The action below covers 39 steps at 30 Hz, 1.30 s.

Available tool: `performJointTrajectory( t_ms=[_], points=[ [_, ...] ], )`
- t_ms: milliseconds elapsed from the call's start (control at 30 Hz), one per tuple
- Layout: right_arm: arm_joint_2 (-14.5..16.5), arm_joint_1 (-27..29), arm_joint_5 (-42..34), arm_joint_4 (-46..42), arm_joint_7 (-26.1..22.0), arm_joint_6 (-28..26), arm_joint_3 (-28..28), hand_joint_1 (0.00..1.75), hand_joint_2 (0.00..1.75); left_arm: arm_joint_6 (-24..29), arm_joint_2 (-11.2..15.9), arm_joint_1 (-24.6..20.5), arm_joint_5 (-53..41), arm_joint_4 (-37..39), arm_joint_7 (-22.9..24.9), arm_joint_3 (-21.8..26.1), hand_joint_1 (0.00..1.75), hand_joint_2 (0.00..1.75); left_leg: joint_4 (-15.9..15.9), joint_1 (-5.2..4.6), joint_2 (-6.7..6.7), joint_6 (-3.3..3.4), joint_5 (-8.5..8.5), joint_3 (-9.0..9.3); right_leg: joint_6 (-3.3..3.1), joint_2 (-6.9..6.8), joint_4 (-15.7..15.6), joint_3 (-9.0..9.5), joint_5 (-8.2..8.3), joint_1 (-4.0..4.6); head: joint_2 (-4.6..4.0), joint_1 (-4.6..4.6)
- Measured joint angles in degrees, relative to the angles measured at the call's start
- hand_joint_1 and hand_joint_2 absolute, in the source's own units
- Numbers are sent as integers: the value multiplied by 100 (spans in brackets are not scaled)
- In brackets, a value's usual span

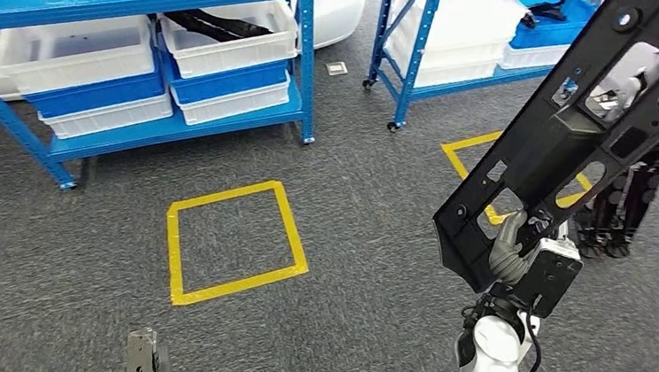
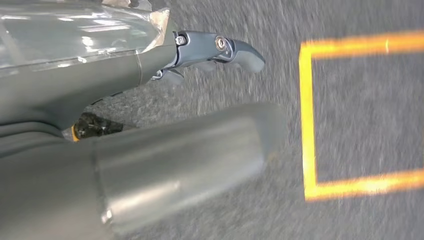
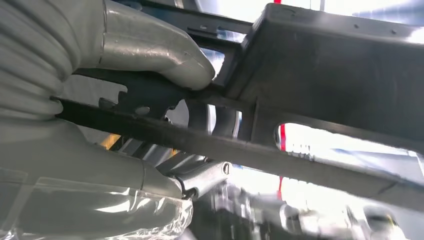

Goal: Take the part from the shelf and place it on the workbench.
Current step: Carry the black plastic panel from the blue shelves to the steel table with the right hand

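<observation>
A long black plastic part [image 1: 571, 125] with cut-out openings rises slantwise on the right of the head view, held clear of the floor. My right hand [image 1: 516, 250] grips its lower end. Seen from the right wrist, the thumb [image 3: 155, 50] presses on the part's black frame [image 3: 320, 70] and grey fingers [image 3: 200, 175] wrap beneath it. My left hand [image 1: 145, 358] hangs low at the bottom edge of the head view; from the left wrist, my left hand [image 2: 175, 155] holds nothing over the grey carpet, its fingers [image 2: 220, 50] loosely extended.
Blue shelving [image 1: 140, 64] with white bins stands at the back left, a second blue rack [image 1: 461, 45] at the back centre. Two yellow tape squares [image 1: 233, 241] [image 1: 470, 157] mark the grey carpet. A dark legged machine [image 1: 622, 209] stands at the right.
</observation>
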Motion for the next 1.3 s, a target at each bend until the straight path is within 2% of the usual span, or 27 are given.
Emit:
performJointTrajectory(
  t_ms=[33,67,100,133,167,200,233,300,400,467,533,600,633,667,700,767,833,900,967,1033,1100,1133,1167,1200,1233,1267,1300],
  points=[
    [-8,3,-16,-8,-16,-3,-17,175,175,0,-7,15,8,1,-4,11,0,0,-27,4,95,-7,17,-8,0,-166,345,-143,-186,-8,0,31],
    [-15,12,-25,-9,-25,-6,-28,175,175,2,-6,29,19,2,-5,22,0,0,-28,4,202,-26,25,-27,24,-251,674,-272,-335,-35,0,46],
    [-25,23,-25,-10,-28,-14,-39,175,175,4,-3,39,32,4,-5,32,0,0,-25,5,307,-42,29,-48,68,-300,878,-330,-422,-69,0,55],
    [-35,32,-18,-10,-29,-27,-49,175,175,7,2,45,42,4,-5,43,0,0,-23,6,403,-62,33,-64,132,-334,877,-276,-428,-105,0,59],
    [-44,37,-2,-13,-29,-46,-60,175,175,7,7,46,49,5,-5,52,0,0,-17,8,490,-86,34,-74,205,-373,644,-98,-352,-136,1,63],
    [-52,36,24,-20,-29,-72,-71,175,175,7,8,43,54,5,-5,65,0,0,-2,10,568,-116,27,-78,270,-460,214,187,-235,-158,1,67],
    [-58,35,52,-30,-28,-96,-79,175,175,7,12,37,57,4,-6,83,0,0,17,3,633,-158,14,-84,291,-566,-185,455,-143,-160,1,66],
    [-65,39,103,-68,-28,-145,-89,175,175,8,22,21,61,4,-9,122,0,0,75,-13,739,-246,-11,-96,214,-685,-669,753,-37,-134,0,64],
    [-74,80,145,-149,-37,-231,-114,175,175,9,30,7,49,3,-16,165,0,0,105,2,815,-364,-16,-105,28,-558,-708,728,15,-122,0,62],
    [-70,135,169,-223,-62,-310,-133,175,175,10,34,6,39,3,-31,189,0,0,315,43,571,-453,-212,-188,-63,-457,-740,702,70,-165,0,43],
    [-47,189,179,-280,-94,-387,-149,175,175,16,47,20,34,4,-50,225,0,0,954,92,257,-528,-638,-443,-123,-359,-747,659,115,-186,0,12],
    [-29,253,179,-316,-115,-445,-164,175,175,24,62,45,33,6,-58,275,0,0,1616,127,179,-562,-945,-706,-132,-236,-745,605,156,-186,0,0],
    [-27,285,178,-329,-119,-463,-173,175,175,26,68,55,32,7,-58,294,0,0,1697,143,170,-567,-939,-718,-117,-159,-743,580,181,-190,0,-2],
    [-27,311,177,-341,-120,-478,-182,175,175,26,75,60,29,7,-59,305,0,0,1552,158,155,-565,-830,-617,-99,-81,-743,559,205,-196,0,-4],
    [-27,328,174,-355,-119,-491,-191,175,175,23,82,60,21,7,-60,309,0,0,1206,174,102,-558,-654,-407,-75,-2,-742,542,232,-206,0,-6],
    [-27,337,164,-394,-118,-519,-212,175,175,16,97,42,0,6,-65,311,0,0,425,197,-158,-538,-395,40,-14,134,-742,514,283,-212,0,-13],
    [-27,339,148,-434,-109,-533,-251,175,175,20,104,21,-16,5,-83,313,0,0,93,175,-296,-509,-335,216,66,238,-760,484,337,-213,0,-8],
    [-31,364,135,-461,-82,-529,-317,175,175,38,113,4,-20,-1,-119,322,0,0,69,146,-165,-436,-277,208,156,320,-804,444,405,-233,0,5],
    [-38,400,133,-484,-54,-525,-399,175,175,52,124,-15,-20,-14,-160,352,0,0,14,150,-21,-327,-182,189,168,134,-660,317,328,-231,0,30],
    [-40,426,140,-513,-37,-522,-469,175,175,57,136,-18,-20,-28,-190,399,0,0,-15,129,140,-250,-116,137,102,-185,-4,8,-34,-211,0,84],
    [-40,484,163,-558,-13,-508,-539,175,175,57,150,-9,-27,-36,-203,437,0,0,-14,89,312,-220,-83,72,86,-289,796,-294,-400,-205,0,116],
    [-40,527,173,-580,3,-497,-575,175,175,58,155,-8,-37,-36,-205,447,0,0,-12,76,393,-217,-71,48,107,-300,962,-313,-474,-205,0,118],
    [-39,569,182,-602,24,-482,-617,175,175,58,160,-8,-54,-36,-206,453,0,0,-11,66,473,-220,-61,31,140,-321,867,-189,-463,-205,1,122],
    [-37,599,185,-617,43,-469,-655,175,175,57,162,-10,-75,-38,-207,456,0,0,-8,59,551,-226,-55,22,176,-367,544,56,-388,-202,1,124],
    [-33,617,185,-629,56,-460,-690,175,175,55,162,-13,-99,-41,-208,457,0,0,0,48,624,-236,-54,23,193,-501,69,383,-296,-192,1,125],
    [-28,624,181,-641,66,-448,-726,175,175,53,162,-18,-125,-46,-211,457,0,0,9,28,696,-256,-62,23,187,-646,-353,671,-211,-177,1,124],
    [-20,630,174,-649,69,-436,-756,175,175,51,163,-25,-151,-51,-217,458,0,0,20,12,756,-281,-68,28,157,-747,-639,854,-153,-160,1,114]
  ],
)
